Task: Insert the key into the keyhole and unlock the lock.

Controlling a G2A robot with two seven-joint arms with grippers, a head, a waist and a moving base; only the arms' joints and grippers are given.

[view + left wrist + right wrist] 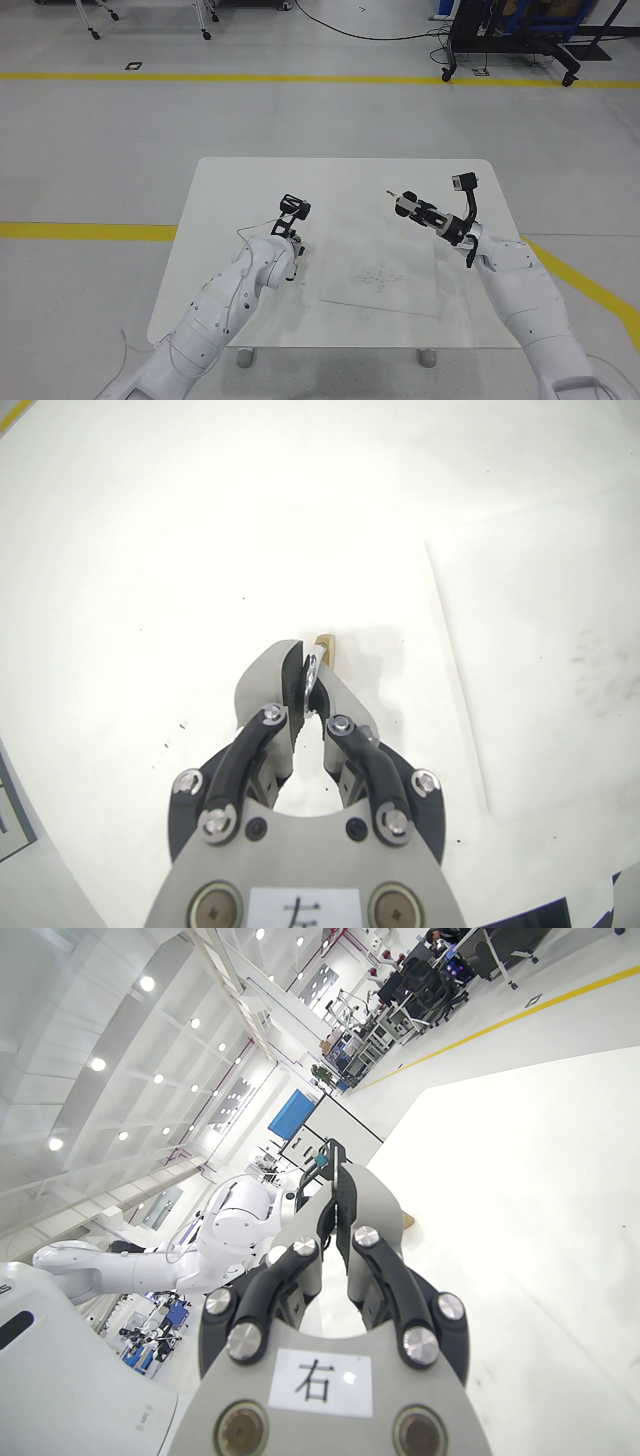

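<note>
On the left, low over the desk (250,190), the left gripper (310,670) pinches the lock (327,650) by its silver shackle, the brass body jutting past the tips. Well apart on the right, the right gripper (402,205) is pressed together on a thin sliver, which I take to be the key (390,193). Both look to be in hand, so the next step is joining them. That calls for turning the keyhole toward the key, lining up the blade, pushing in and twisting.

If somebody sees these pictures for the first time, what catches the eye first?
First, the left gripper, over the table left of its middle, shut on the silver loop of a small brass lock. Next, the right gripper, above the table's right half, pinching what looks like a thin key.
</note>
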